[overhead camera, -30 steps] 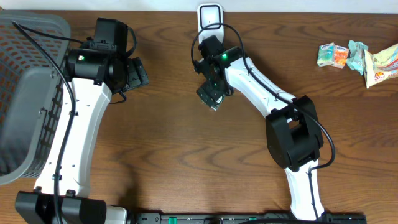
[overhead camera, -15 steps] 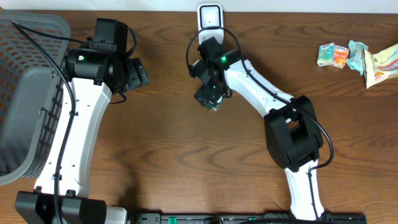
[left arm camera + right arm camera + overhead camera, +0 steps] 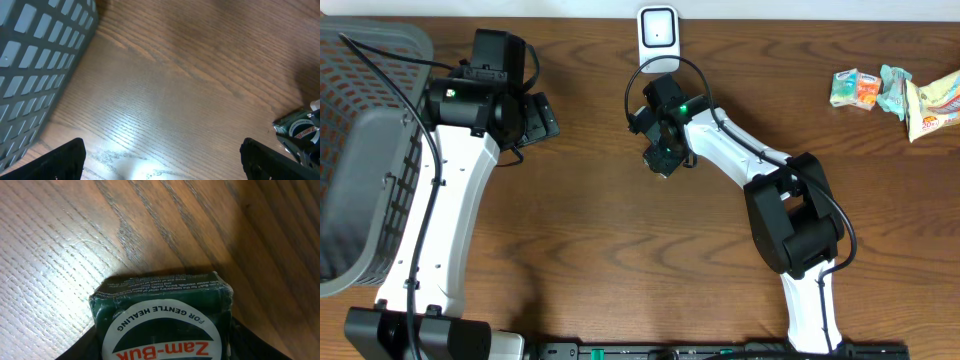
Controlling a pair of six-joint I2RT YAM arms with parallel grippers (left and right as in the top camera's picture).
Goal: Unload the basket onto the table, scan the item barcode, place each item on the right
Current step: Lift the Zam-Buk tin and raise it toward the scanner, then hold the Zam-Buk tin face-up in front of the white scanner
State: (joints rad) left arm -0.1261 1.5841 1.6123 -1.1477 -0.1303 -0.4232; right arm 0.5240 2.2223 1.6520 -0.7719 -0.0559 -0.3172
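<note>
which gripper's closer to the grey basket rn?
Left. The left gripper hangs just right of the basket; the right gripper, around the Zam-Buk box, is mid-table, farther right.

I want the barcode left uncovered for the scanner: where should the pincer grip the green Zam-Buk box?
Take the Zam-Buk box by its two opposite side faces, coming from the round-label side, as the right pincer straddles it. Those flat, parallel sides should give square contact and leave the printed end face clear.

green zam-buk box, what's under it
Brown wooden table shows around the green Zam-Buk box. The box's underside, and whether it rests on the wood, is hidden by the box itself.
</note>
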